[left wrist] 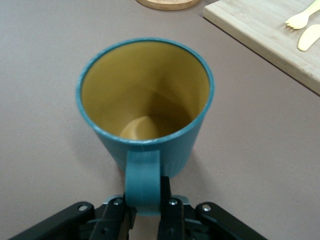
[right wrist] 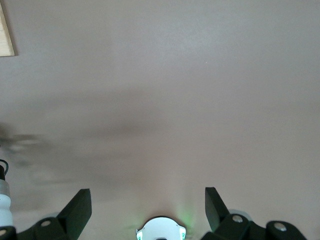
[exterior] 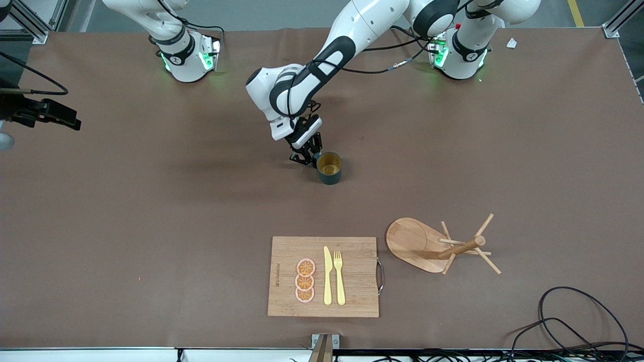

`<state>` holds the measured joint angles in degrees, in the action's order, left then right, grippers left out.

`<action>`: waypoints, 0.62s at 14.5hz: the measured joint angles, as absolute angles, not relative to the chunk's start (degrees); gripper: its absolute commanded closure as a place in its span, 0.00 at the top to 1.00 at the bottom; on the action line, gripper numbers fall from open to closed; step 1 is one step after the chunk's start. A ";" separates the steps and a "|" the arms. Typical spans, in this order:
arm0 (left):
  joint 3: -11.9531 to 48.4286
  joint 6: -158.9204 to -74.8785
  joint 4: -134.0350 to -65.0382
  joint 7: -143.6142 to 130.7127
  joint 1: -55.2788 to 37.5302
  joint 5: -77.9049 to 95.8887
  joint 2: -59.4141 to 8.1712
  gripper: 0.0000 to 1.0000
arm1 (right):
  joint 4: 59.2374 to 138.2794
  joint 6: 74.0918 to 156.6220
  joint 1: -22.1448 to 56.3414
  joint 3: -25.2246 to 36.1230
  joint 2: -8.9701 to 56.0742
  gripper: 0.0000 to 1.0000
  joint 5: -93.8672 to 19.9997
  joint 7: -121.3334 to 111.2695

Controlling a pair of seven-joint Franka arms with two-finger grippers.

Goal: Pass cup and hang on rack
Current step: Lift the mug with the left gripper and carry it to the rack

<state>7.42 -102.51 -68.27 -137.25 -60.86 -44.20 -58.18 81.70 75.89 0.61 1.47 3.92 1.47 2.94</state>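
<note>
- a wide bench (exterior: 151,211) with a matte brown covering fills the scene.
- grey floor shows past its top edge, with a yellow line (exterior: 575,12).
- aluminium frame posts (exterior: 616,22) stand at the corners.
- black cables (exterior: 578,322) coil near one lower corner.

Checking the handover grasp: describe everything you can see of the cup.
The cup is a small teal-grey mug with a yellow-orange inside and a loop handle. It looks empty and stands upright on the brown table, farther from the front camera than the cutting board and the rack. The left gripper pinches its handle, one finger on each side.
</note>
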 measured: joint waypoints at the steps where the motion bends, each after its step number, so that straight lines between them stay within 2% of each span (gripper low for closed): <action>1: 7.38 -102.51 -67.88 -137.25 -60.78 -43.82 -58.13 0.01 | 81.71 75.75 0.61 1.51 3.93 1.00 1.45 2.94; 4: 7.07 -102.49 -66.44 -135.85 -58.34 -38.87 -56.08 0.01 | 81.76 75.62 0.53 1.80 3.99 1.00 0.64 2.94; 9: 7.17 -103.63 -65.74 -124.95 -47.10 -24.69 -47.22 0.01 | 81.75 75.60 0.41 2.66 3.65 1.00 0.06 2.93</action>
<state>7.17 -103.63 -65.74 -124.95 -47.10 -24.69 -47.22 81.75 75.60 0.41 2.66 3.65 0.06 2.93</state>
